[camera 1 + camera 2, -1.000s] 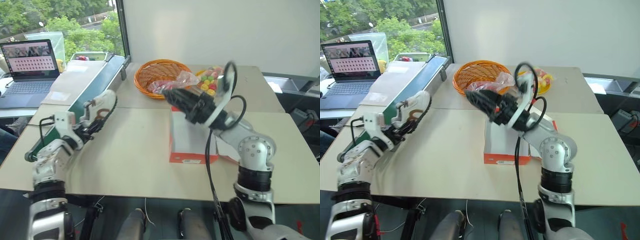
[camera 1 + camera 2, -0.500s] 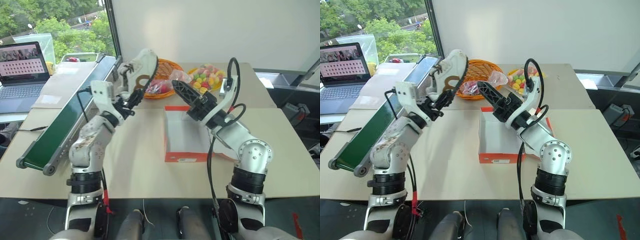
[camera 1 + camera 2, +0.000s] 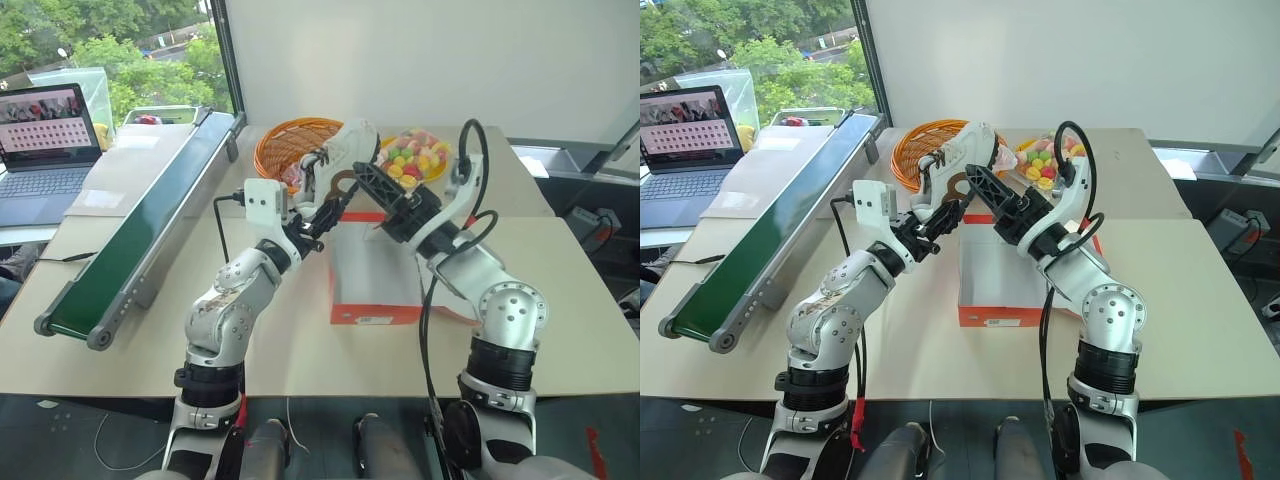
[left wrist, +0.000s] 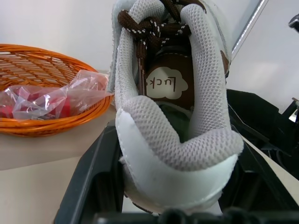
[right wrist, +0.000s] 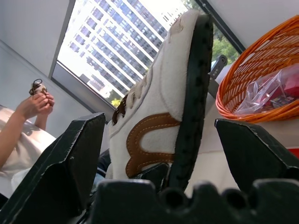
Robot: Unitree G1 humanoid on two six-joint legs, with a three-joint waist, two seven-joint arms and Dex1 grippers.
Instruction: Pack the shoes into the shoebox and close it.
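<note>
The left end effector has been swung across from the green conveyor belt at the table's left edge to the middle of the scene, and a small white mesh sneaker with dark brown laces and a tan side marking has been carried with it. The sneaker is now held above the far end of the orange-red rectangular cardboard shoebox, at about 12 o'clock from the box's centre, where it was out at 9 o'clock a second ago. The heel is clamped between the left fingers, as seen in the left wrist view, with the toe raised and tilted away.

The right end effector is spread wide, though not fully, and holds nothing; the sneaker's sole and side stand between its two black fingers without being gripped, judging from the right wrist view. A handover or a two-handed steadying appears to be prepared, so the packing step is judged well begun but not finished: no shoe is seen inside the box, whose white interior lies open, the lid folded back at 3 o'clock.

The sneaker looks soft-walled and light, with a padded collar and a dark rubber sole. A round orange wicker basket holding a plastic bag lies at 11 o'clock beyond the box.
</note>
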